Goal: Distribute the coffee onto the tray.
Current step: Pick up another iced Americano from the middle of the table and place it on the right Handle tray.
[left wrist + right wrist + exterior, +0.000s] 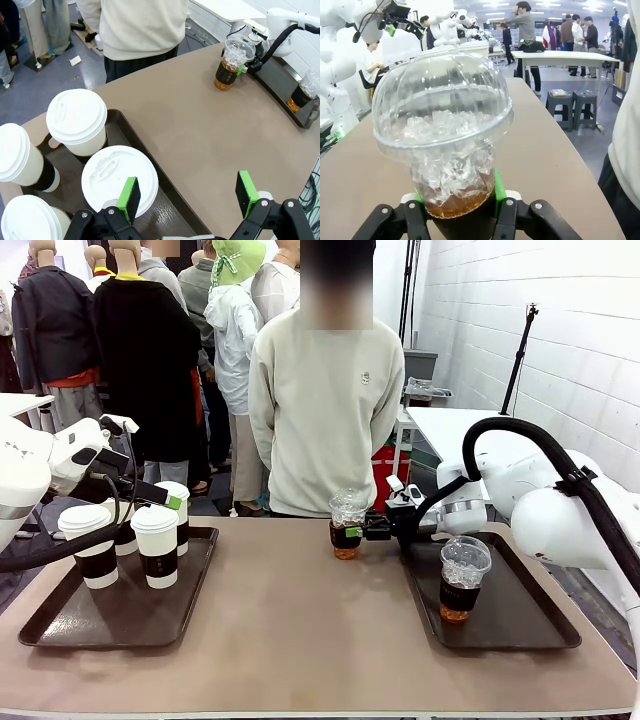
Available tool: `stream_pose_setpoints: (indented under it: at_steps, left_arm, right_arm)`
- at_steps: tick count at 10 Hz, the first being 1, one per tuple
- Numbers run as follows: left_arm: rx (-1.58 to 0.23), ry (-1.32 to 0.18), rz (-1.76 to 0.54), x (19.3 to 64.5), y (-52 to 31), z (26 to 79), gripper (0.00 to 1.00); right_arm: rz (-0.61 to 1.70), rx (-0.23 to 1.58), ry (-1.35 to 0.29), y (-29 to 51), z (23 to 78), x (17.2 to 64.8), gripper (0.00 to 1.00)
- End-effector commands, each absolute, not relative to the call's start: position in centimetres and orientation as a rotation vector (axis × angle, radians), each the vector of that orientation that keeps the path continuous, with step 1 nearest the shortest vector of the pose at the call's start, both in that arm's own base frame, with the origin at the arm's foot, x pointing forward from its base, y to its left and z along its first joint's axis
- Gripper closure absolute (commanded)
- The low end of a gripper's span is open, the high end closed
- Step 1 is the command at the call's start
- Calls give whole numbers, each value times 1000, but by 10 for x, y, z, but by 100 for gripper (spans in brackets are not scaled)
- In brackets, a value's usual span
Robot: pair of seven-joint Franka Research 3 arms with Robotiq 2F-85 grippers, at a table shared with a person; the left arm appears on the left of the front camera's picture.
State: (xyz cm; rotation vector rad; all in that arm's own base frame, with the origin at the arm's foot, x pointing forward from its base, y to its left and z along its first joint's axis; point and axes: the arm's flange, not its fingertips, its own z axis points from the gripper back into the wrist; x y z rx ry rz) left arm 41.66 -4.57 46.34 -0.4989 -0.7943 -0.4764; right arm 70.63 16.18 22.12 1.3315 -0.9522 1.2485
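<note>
Right hand clamped, arm reaching inward, left hand spread wide

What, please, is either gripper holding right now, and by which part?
The right gripper clamps the clear plastic dome-lidded cup of iced coffee around its lower body; the left gripper is open, holding nothing.

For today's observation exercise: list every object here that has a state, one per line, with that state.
Four white lidded paper cups: upright, on left brown tray.
Clear dome-lidded iced coffee cup: upright on table, gripped.
Second iced coffee cup: upright on right brown tray.
Right gripper: shut on cup.
Left gripper: open, above tray edge.
</note>
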Motion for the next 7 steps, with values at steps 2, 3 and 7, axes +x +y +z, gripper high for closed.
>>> stream_pose_setpoints:
  at_steps: [2,3,7]
  left_arm:
    - [-489,-787,-487,417,-44,466,0]
    - [-489,-787,-487,417,-44,466,0]
    - [-489,-787,-487,417,-44,466,0]
  right_arm:
    - [1250,1390,-980,162,229,714,46]
    - [1252,1391,-996,160,239,715,46]
    - [1267,1314,-1004,119,299,707,46]
